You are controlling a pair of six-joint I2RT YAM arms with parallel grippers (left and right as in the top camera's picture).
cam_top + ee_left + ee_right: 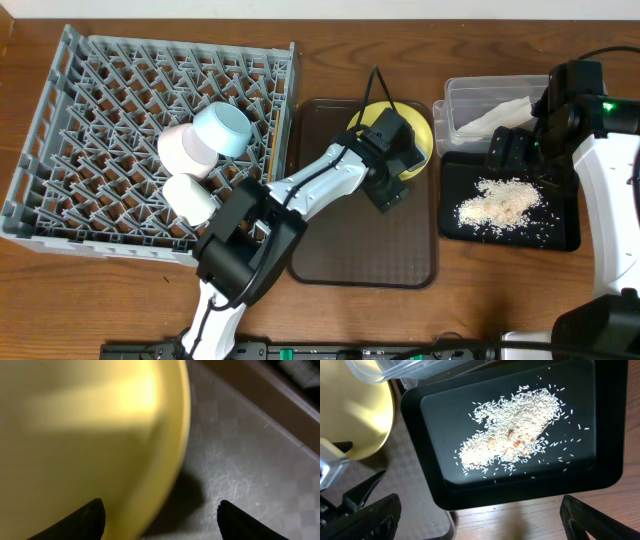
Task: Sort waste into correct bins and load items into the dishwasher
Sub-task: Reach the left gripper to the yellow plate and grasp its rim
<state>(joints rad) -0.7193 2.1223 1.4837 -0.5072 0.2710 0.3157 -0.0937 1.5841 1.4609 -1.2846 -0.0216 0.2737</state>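
The yellow plate (420, 130) lies at the back right of the brown serving tray (360, 250). My left gripper (405, 150) is open over it. In the left wrist view the plate's rim (75, 435) runs between the open jaws (160, 510). My right gripper (515, 150) hangs open and empty above the black tray (565, 235), which holds the loose rice (500, 200), also seen in the right wrist view (515, 425). The clear tub (460, 95) holds the white napkin (495, 118). The chopsticks and wrapper are out of view.
The grey dish rack (60, 190) at left holds the light blue bowl (222, 130), the white bowl (185, 148) and the white cup (188, 197). The black tray stands just in front of the clear tub, right of the serving tray.
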